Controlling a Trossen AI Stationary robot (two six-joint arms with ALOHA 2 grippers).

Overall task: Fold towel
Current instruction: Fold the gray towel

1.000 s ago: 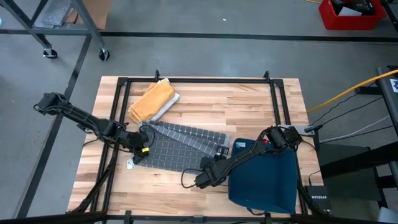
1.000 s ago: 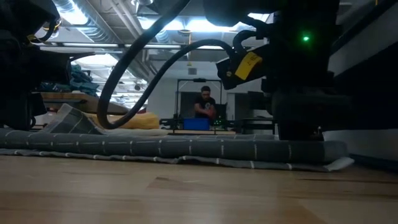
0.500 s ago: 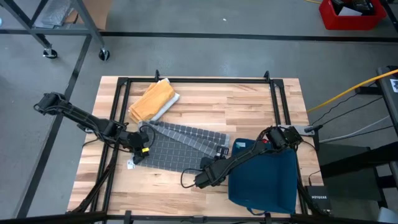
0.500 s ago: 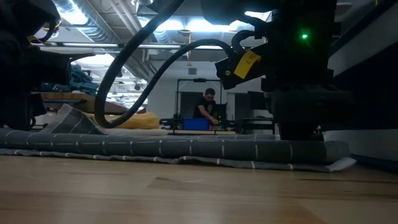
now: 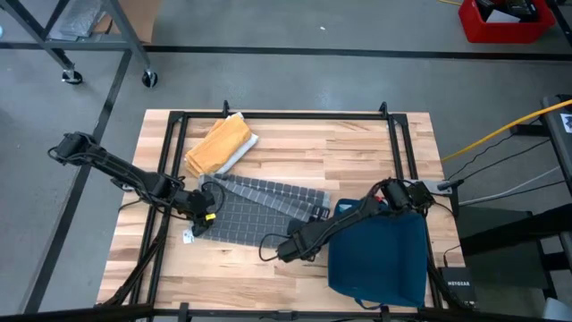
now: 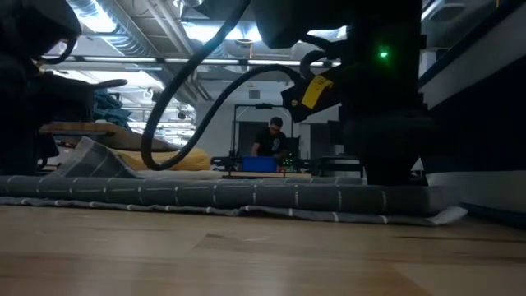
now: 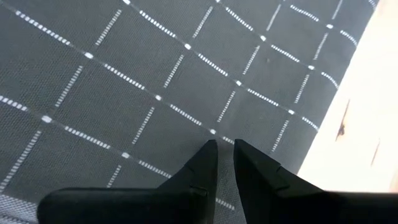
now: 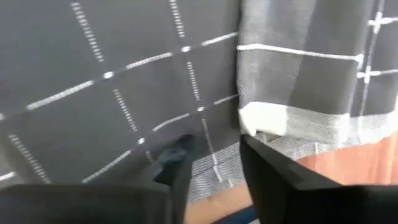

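Note:
A dark grey towel (image 5: 255, 210) with a white dotted grid lies flat on the wooden table, and its far right part is folded over in a band (image 5: 286, 199). My left gripper (image 5: 202, 220) is low at the towel's left end, its fingers almost together on the cloth (image 7: 225, 148). My right gripper (image 5: 288, 249) is open and low over the towel's near edge (image 8: 214, 149), beside a folded-over lighter flap (image 8: 298, 81). In the low view it stands above the towel's right end (image 6: 390, 177). My left gripper has its fingertips (image 7: 208, 152) down on the towel's top face (image 7: 186, 106) near its left end, a short way in from the edge. The fingers slant down from the table's left. The towel lies flat on the table; whether cloth is caught between the tips I cannot tell. Whether my right gripper touches the towel I cannot tell.
A folded orange and white cloth (image 5: 221, 143) lies at the far left of the table. A dark blue bin stands at the near right, under my right arm. A black frame (image 5: 286, 116) runs around the work area. A person works in the room behind (image 6: 271, 140).
My right gripper has moved a little toward the table's left along the towel's near edge, staying low. The towel lies as before.

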